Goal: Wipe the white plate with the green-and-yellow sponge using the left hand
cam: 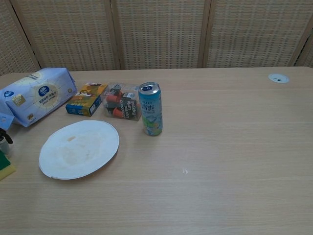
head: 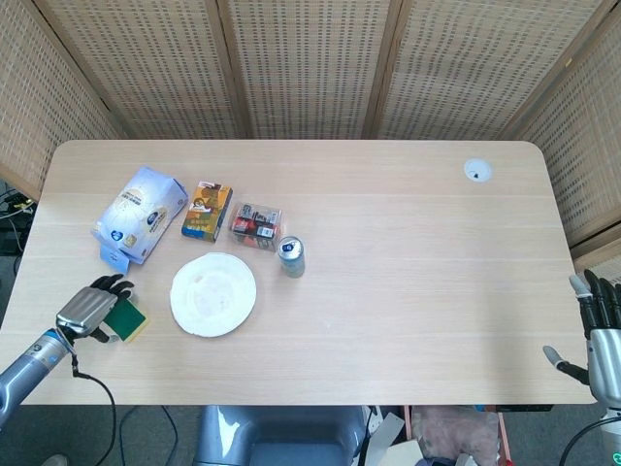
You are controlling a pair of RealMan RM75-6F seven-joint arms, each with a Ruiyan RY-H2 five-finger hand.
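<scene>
The white plate (head: 213, 294) lies flat on the table's front left, also in the chest view (cam: 79, 148). Left of it the green-and-yellow sponge (head: 127, 319) lies on the wood, cut off at the chest view's left edge (cam: 4, 165). My left hand (head: 85, 309) lies over the sponge's left part with its dark fingers spread past the far edge; only a fingertip of this hand (cam: 3, 138) shows in the chest view. No closed grip shows. My right hand (head: 600, 335) hangs off the table's right front corner, fingers apart and holding nothing.
Behind the plate stand a blue tissue pack (head: 139, 214), a yellow box (head: 207, 211), a clear box of small items (head: 256, 224) and an upright drink can (head: 291, 256). A white disc (head: 476, 171) sits at the far right. Woven screens close the back.
</scene>
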